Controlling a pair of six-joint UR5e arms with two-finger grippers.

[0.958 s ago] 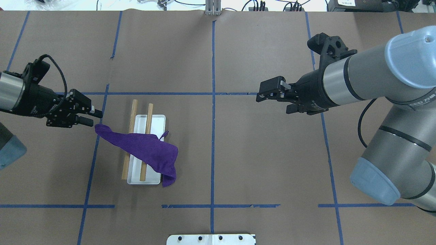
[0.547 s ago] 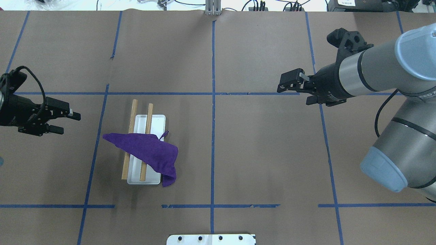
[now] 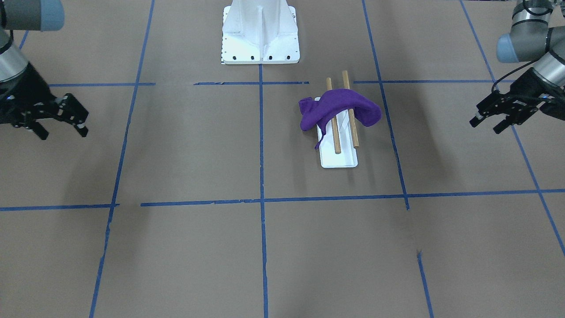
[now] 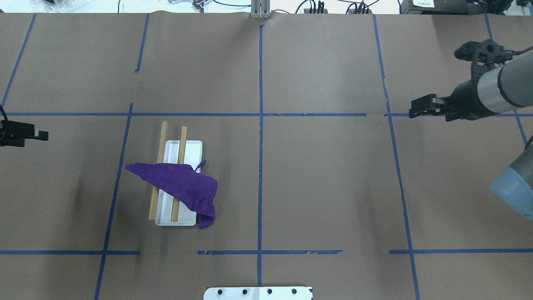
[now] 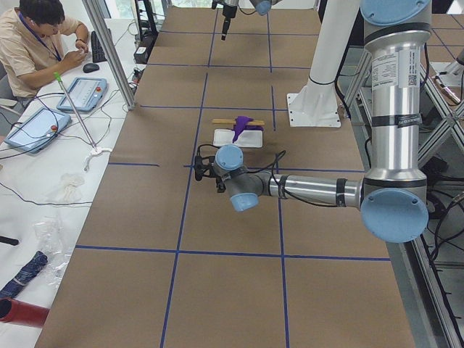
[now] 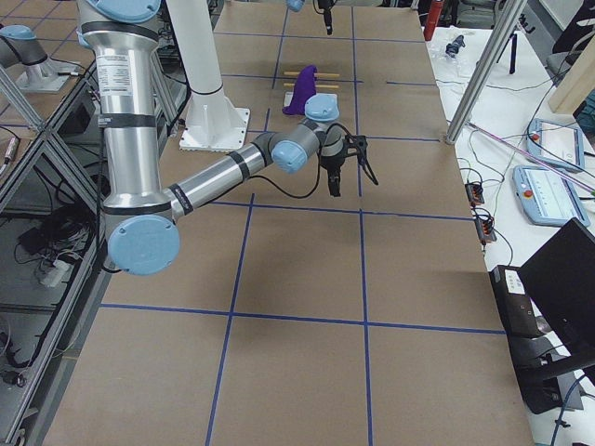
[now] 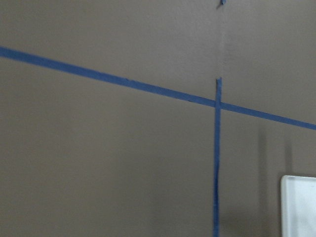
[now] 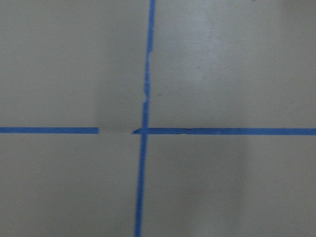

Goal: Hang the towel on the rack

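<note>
Purple towel (image 4: 179,185) drapes skewed over both dowels of the rack (image 4: 189,148), bunched toward 5 o'clock. Left jaws and right jaws gape empty, well clear. Hang looks done, so keep arms high and avoid snagging cloth.

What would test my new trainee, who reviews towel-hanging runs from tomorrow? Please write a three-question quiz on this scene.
1. True or false: the towel lies draped across both dowels of the rack.
2. Fill in: the left gripper and the right gripper both have their jaws ___.
3. Multiple choice: what holds the towel? A. the left gripper. B. the right gripper. C. neither; it rests on the rack alone.

Key: 1 true; 2 open; 3 C.
</note>
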